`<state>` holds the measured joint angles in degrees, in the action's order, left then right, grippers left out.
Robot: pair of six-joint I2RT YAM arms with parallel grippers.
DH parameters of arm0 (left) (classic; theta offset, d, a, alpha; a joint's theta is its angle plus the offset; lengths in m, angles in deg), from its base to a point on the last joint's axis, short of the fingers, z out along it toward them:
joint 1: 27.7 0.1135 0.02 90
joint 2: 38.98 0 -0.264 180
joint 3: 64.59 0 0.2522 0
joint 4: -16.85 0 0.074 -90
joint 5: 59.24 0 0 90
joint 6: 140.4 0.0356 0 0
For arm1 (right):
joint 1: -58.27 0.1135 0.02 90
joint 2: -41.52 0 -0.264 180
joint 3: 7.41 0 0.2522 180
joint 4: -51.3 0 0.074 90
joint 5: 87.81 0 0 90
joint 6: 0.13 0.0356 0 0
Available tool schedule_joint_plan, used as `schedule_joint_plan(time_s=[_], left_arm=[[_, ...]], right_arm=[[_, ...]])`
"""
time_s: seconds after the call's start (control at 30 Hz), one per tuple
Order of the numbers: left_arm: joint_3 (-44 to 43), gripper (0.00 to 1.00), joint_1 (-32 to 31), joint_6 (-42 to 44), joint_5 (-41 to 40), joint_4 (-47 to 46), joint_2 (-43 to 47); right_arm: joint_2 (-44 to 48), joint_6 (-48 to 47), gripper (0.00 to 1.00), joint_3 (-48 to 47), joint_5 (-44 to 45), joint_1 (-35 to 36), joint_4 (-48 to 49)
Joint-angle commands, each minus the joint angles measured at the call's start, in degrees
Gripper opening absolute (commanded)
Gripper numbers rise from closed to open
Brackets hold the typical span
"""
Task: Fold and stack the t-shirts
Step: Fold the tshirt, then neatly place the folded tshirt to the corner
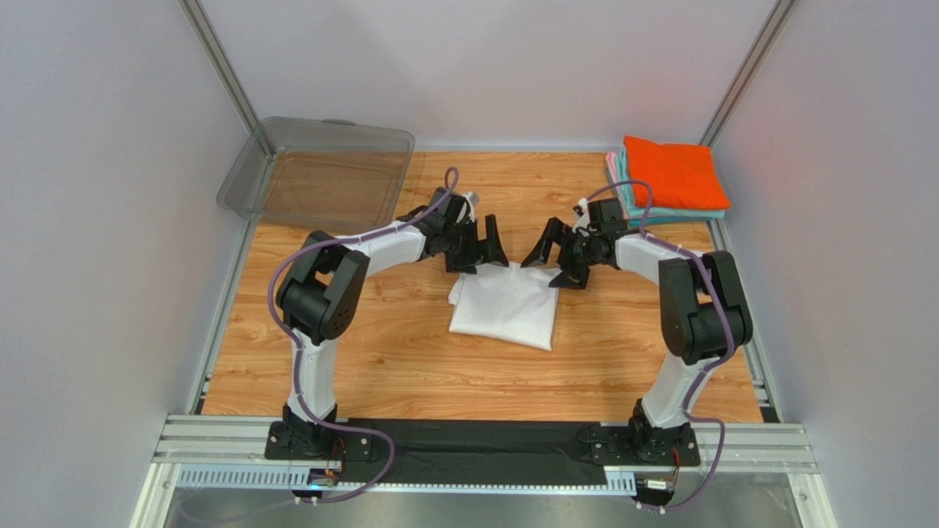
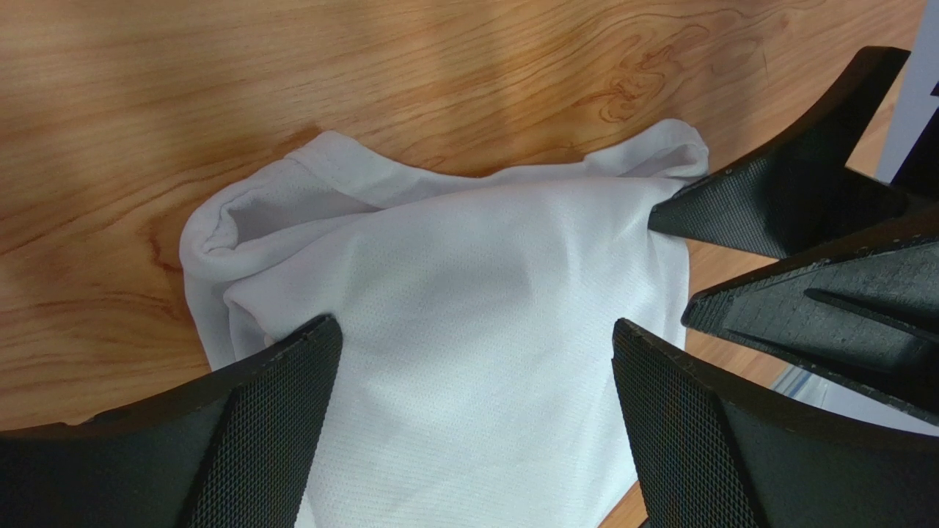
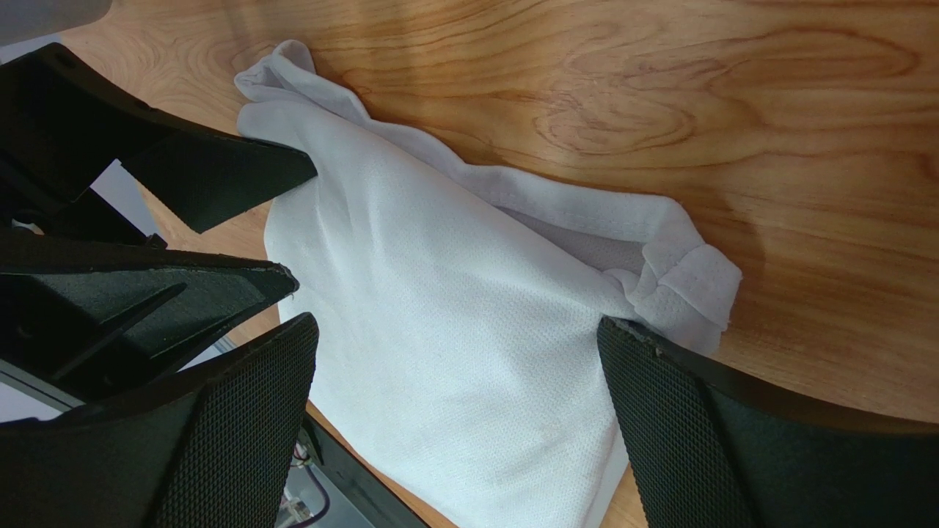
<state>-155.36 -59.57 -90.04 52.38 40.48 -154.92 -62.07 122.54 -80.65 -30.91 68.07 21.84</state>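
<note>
A white t-shirt lies folded into a rough square on the middle of the wooden table. It also shows in the left wrist view and the right wrist view. My left gripper is open and hovers over the shirt's far left corner, holding nothing. My right gripper is open and hovers over the shirt's far right corner, holding nothing. A stack of folded shirts sits at the far right corner, with a bright orange shirt on top and teal and pink edges beneath.
A clear grey plastic bin stands at the far left corner. White walls enclose the table on three sides. The arm bases sit on a black strip at the near edge.
</note>
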Motion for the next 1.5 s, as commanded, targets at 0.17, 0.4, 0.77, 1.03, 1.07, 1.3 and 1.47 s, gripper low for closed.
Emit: schedule_joint_plan(time_s=[0.17,0.4,0.77,1.03,1.07,1.3,1.47], left_arm=[[3.55,1.00,0.06,-1.76,0.43,-2.23,3.26],[0.01,1.00,-0.64,2.28,-3.69,4.27,17.20],[21.36,1.00,-0.64,5.01,-24.05,14.56,61.12],[41.76,1.00,-0.55,-2.54,-29.10,16.85,82.70],[43.60,1.00,-0.64,-3.86,-29.71,17.72,84.89],[46.34,1.00,-0.55,-7.03,-36.04,26.51,89.66],[47.92,1.00,-0.64,-6.25,-35.25,26.43,91.15]], right_arm=[[3.03,-7.26,1.00,-1.50,-0.83,-0.40,-0.28],[17.52,-12.18,1.00,-10.30,3.74,-0.40,-14.60],[56.72,-7.27,1.00,3.28,29.92,-0.49,-21.39],[69.31,-3.49,1.00,18.34,28.19,-0.49,-22.09],[69.05,-3.57,1.00,19.05,27.48,-0.49,-22.26],[61.69,-1.20,1.00,23.88,20.20,-0.40,-16.57],[52.63,-0.15,1.00,23.89,21.05,1.53,-12.08]])
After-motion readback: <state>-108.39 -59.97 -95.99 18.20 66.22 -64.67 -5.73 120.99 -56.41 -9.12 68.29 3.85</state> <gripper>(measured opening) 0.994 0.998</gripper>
